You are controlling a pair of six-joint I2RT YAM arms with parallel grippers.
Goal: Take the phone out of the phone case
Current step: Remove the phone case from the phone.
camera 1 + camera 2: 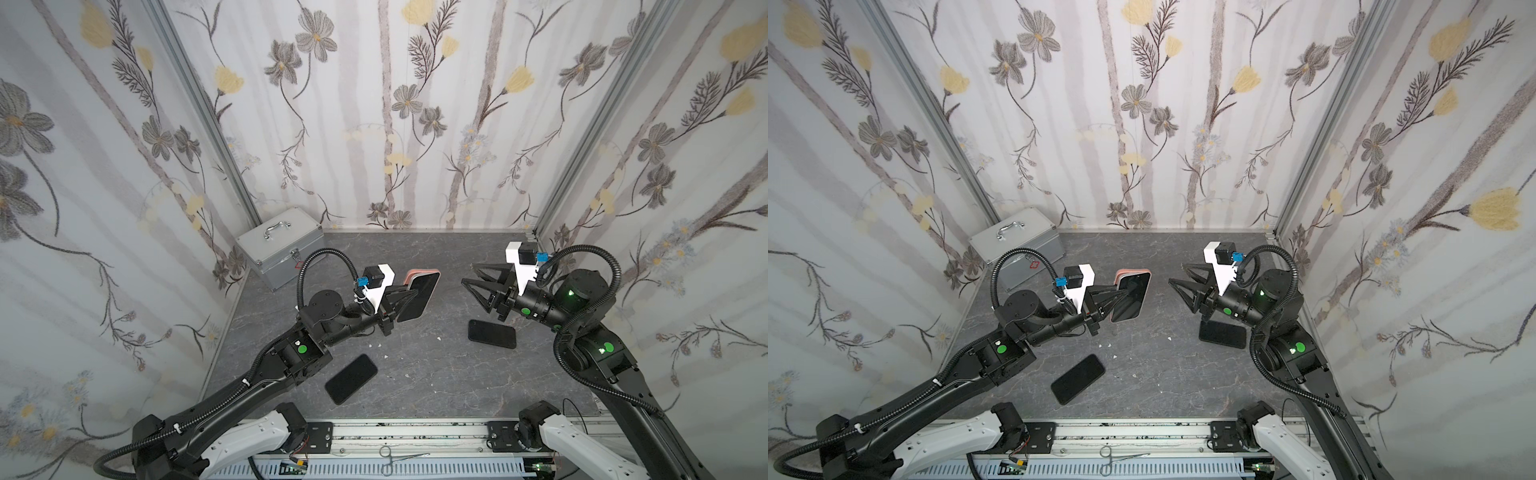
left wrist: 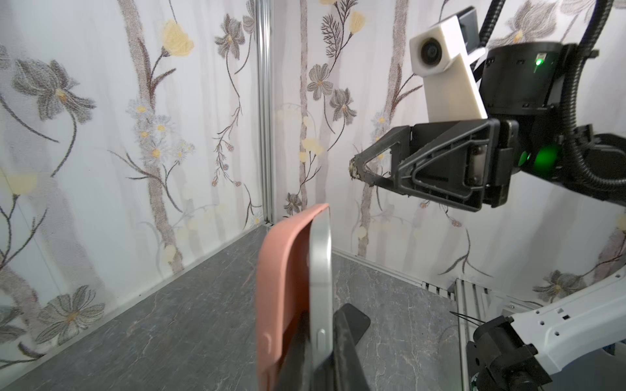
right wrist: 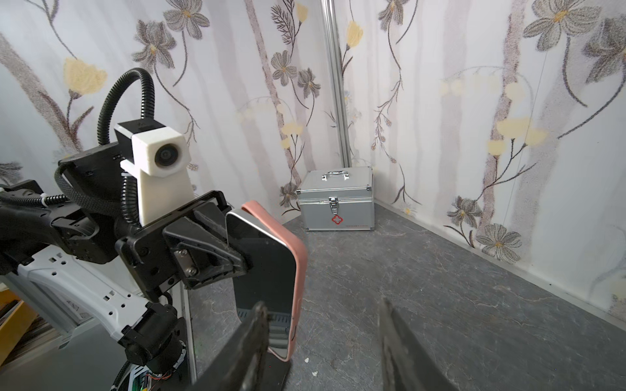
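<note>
Left gripper (image 1: 409,296): jaws together, clamped on the near long edge of the phone (image 1: 417,297), which was held clear of the tabletop (image 1: 415,374), left of its centre. Phone stood upright, long axis running roughly up and down, dark screen turned mainly toward the front edge. Phone case (image 1: 419,272): pink, on the side of the phone away from the screen, its rim showing past the upper end. In the left wrist view the silver frame of the phone (image 2: 321,270) stood partly proud of the phone case (image 2: 281,270), and one finger appeared to sit between them, though this was not certain. Right gripper (image 1: 468,274): jaws apart, empty, pointed at the phone from the right-edge side, near but not touching. Judgement: the right arm was the free one, and the pink rim at the upper end lay closest to it. Also present: two dark handsets flat on the tabletop, one near the front edge (image 1: 351,379), one beneath the right arm (image 1: 491,333); metal box (image 1: 280,247) in the back left corner.
</note>
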